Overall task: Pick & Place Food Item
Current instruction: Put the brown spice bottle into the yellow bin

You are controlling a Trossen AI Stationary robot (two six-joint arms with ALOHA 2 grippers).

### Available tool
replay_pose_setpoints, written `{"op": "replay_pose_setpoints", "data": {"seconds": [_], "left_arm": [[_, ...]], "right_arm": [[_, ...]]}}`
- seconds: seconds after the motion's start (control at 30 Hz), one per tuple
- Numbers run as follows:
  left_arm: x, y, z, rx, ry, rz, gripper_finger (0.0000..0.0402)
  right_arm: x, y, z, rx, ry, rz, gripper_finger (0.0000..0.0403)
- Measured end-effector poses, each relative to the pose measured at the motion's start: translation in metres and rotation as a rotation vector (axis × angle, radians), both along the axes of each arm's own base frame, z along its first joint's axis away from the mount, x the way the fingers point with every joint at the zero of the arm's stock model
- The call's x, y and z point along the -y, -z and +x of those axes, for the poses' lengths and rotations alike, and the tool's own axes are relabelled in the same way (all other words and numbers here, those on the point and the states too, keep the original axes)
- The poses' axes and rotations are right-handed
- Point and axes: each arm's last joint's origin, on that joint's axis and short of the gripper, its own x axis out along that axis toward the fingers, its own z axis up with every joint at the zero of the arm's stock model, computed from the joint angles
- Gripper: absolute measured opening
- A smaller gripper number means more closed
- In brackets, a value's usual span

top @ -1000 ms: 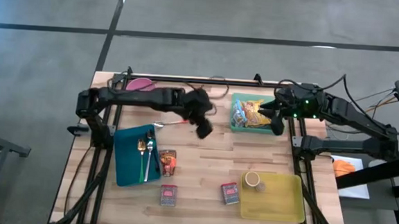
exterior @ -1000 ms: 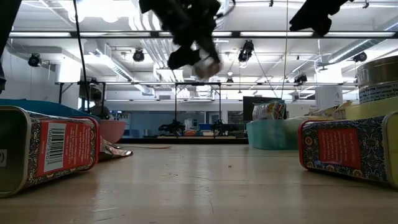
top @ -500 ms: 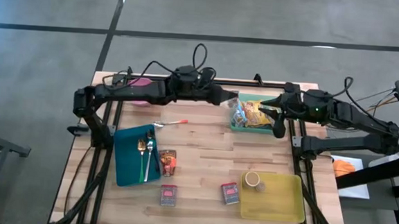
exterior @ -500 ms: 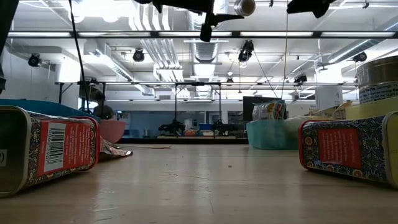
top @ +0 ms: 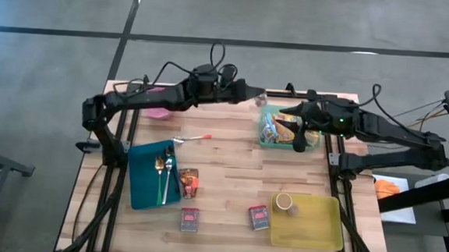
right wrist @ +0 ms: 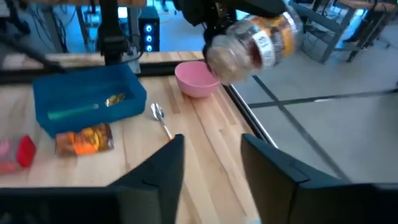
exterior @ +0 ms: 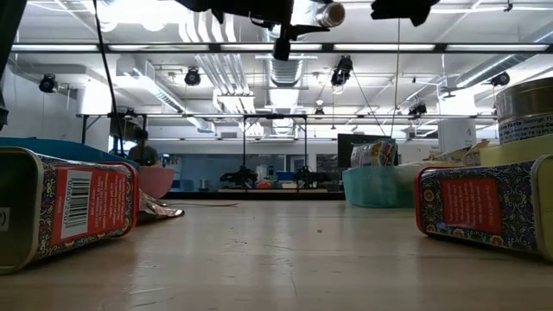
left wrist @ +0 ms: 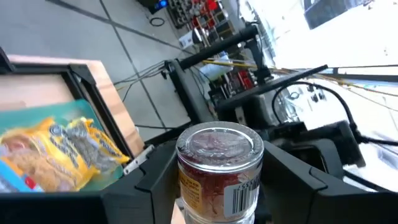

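Note:
A glass jar (left wrist: pixel 219 171) with a silver lid and an orange label is high above the table's far edge, next to the teal bin (top: pixel 264 138). My left gripper (top: pixel 251 98) is shut on it; the jar (exterior: pixel 326 13) lies about level, with its lid toward the right arm. My right gripper (right wrist: pixel 211 180) hangs over the teal bin, open and with nothing in it. It points toward the jar (right wrist: pixel 252 40), a short way off. My left gripper pinches the jar's body (left wrist: pixel 186 199) between its two fingers, below the label's middle and toward the base. The fingers come level from the table's left. The lid end (left wrist: pixel 217 144) sticks out ahead of them, and the jar is lifted well clear of the table.
The teal bin holds snack packets (top: pixel 285 130). A blue tray (top: pixel 144 185) with cutlery is at the left. A yellow tray (top: pixel 320 229) with a can is at the near right. Two tins (top: pixel 190 219) (top: pixel 259 216), a snack packet (top: pixel 188 182), a spoon (top: pixel 194 138) and a pink bowl (top: pixel 157 111) are on the wood.
My left gripper has risen with the jar and gone toward the far edge and the teal bin. It has tipped from pointing down to level, so the jar now lies level. My right gripper has moved left over the bin, toward the jar.

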Motion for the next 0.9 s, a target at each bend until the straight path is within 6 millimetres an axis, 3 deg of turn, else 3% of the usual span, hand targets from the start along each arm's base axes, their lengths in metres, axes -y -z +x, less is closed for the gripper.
{"op": "replay_pose_setpoints", "data": {"seconds": [0.23, 0.4, 0.6, 0.9], "left_arm": [[-0.009, -0.002, -0.003, -0.015, 0.084, 0.13, 0.0189], [-0.009, -0.002, -0.004, -0.02, 0.099, 0.188, 0.0189], [-0.009, -0.003, -0.004, -0.015, 0.099, 0.195, 0.0189], [-0.009, -0.004, -0.004, -0.007, 0.104, 0.191, 0.0189]], "right_arm": [[0.011, 0.001, 0.011, 0.111, 0.145, 0.255, 0.0259], [0.02, -0.001, 0.012, 0.215, 0.22, 0.438, 0.0311], [0.02, -0.011, 0.023, 0.354, 0.133, 0.557, 0.0328], [0.02, -0.011, 0.025, 0.375, 0.139, 0.631, 0.0329]]}}
